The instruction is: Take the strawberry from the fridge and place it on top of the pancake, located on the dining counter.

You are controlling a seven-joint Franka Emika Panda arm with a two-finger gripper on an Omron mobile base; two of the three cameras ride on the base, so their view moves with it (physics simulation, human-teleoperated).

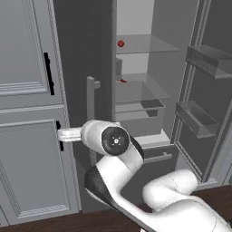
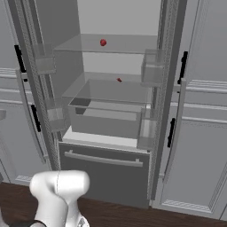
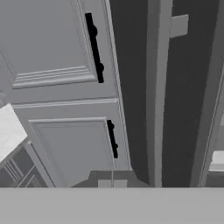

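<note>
Folded low before tall dark grey double-door fridge (image 2: 166, 88), doors open; jaws clenched, empty. Tiny bright red strawberry (image 2: 103, 42) resting on upper glass shelf (image 2: 128, 44). Likely light, soft, bruisable; pinch gently across middle.

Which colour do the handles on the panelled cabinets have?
Black, clearest on the cabinet handles in the hand view.

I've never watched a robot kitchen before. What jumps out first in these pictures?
The tall dark grey fridge stands wide open, its pale interior and glass shelves on show. A tiny bright red strawberry sits alone on the upper glass shelf, a spot of colour. In front, the white robot arm with dark joints bends low beside the light-grey panelled cabinets at the left.
</note>
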